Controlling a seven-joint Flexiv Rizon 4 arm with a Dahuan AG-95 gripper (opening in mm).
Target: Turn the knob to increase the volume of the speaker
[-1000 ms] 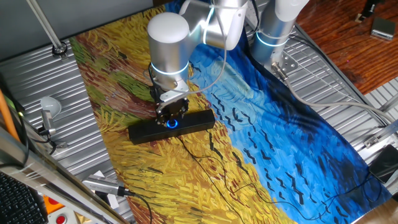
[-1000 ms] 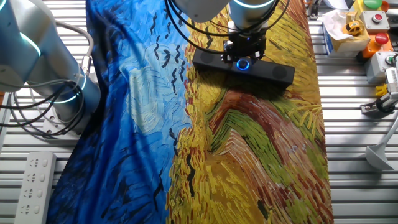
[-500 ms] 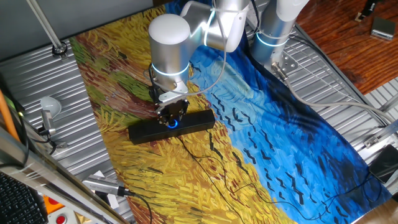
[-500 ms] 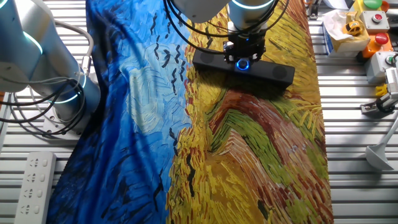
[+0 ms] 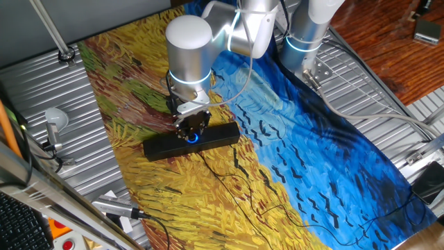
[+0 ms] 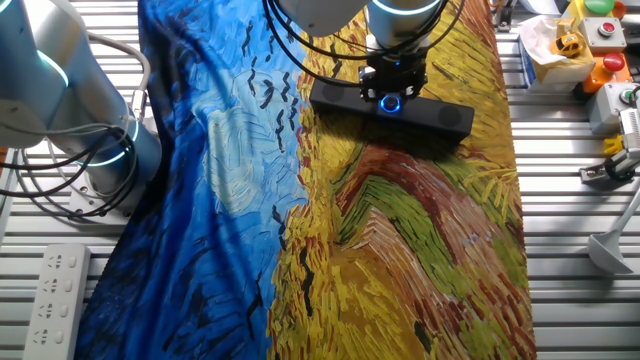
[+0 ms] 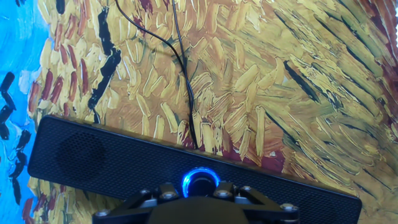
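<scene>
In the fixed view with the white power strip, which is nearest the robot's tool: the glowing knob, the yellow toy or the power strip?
1. Blue-ringed black knob, right under the tool.
2. Small yellow toy, at the top right.
3. White power strip, at the bottom left.

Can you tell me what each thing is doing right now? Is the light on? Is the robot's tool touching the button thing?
knob: blue ring lit, right under the tool.
tool: down over the knob; whether it is shut on it is hidden.
speaker: lying flat on the painted cloth, powered on.
cable: plugged into the speaker's side, trailing loose across the cloth.
painted cloth: spread flat over the table.
</scene>
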